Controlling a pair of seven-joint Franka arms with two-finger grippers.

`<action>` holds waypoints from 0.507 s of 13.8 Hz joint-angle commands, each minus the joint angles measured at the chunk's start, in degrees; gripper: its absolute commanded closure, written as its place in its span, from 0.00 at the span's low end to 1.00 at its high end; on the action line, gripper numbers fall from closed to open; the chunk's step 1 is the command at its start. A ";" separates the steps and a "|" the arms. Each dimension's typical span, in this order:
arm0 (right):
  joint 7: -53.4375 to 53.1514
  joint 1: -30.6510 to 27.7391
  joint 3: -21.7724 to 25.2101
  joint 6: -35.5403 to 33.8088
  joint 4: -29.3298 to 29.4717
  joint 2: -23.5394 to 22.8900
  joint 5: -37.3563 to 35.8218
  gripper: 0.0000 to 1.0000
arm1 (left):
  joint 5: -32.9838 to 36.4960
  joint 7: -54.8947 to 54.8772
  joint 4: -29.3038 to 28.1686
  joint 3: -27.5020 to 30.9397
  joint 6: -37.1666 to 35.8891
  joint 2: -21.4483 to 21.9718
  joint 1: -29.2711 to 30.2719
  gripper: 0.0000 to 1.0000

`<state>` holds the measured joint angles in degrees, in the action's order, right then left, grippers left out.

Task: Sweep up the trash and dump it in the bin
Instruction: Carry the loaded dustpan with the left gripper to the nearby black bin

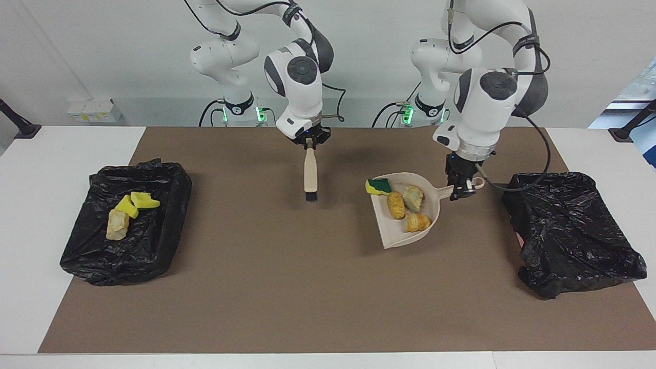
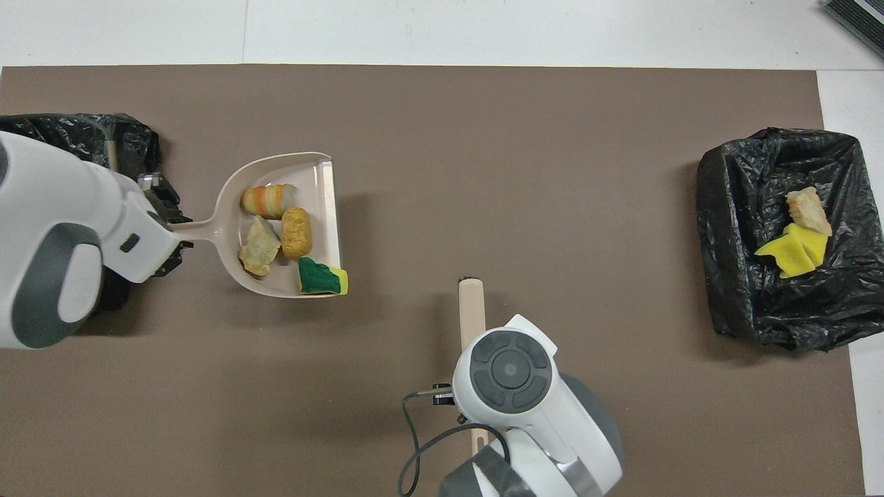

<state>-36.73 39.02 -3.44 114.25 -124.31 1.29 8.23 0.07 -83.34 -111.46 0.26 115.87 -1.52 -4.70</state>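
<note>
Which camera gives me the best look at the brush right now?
The facing view: the brush hangs whole from the right gripper, bristles down. Overhead, the right arm covers its middle; only the two ends show.

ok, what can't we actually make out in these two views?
- Left gripper on the dustpan handle: overhead view, the arm's wrist covers the grip.
- Right gripper holding the brush: overhead view, wrist hides it.
- Bin at the left arm's end: facing view, crumpled bag hides the inside; overhead view, the arm covers most of it.
</note>
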 commanded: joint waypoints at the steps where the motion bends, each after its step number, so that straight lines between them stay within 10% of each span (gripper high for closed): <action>1: -1.76 2.37 0.19 3.25 -0.14 -2.33 0.90 1.00 | -1.92 -6.46 1.77 -0.52 -2.93 0.56 6.96 1.00; 6: -3.08 6.07 -0.16 6.77 1.44 -8.50 3.19 1.00 | -2.01 -14.99 8.08 -0.52 -2.93 -2.51 18.74 1.00; 7: -3.26 6.16 -0.16 5.90 2.40 -8.76 3.19 0.75 | -2.01 -16.57 10.63 -0.52 -3.11 -3.82 20.94 1.00</action>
<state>-38.88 45.22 -3.54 120.70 -123.66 -6.89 10.22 -0.82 -96.90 -106.35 0.47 114.65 -2.42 13.04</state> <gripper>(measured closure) 0.744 0.674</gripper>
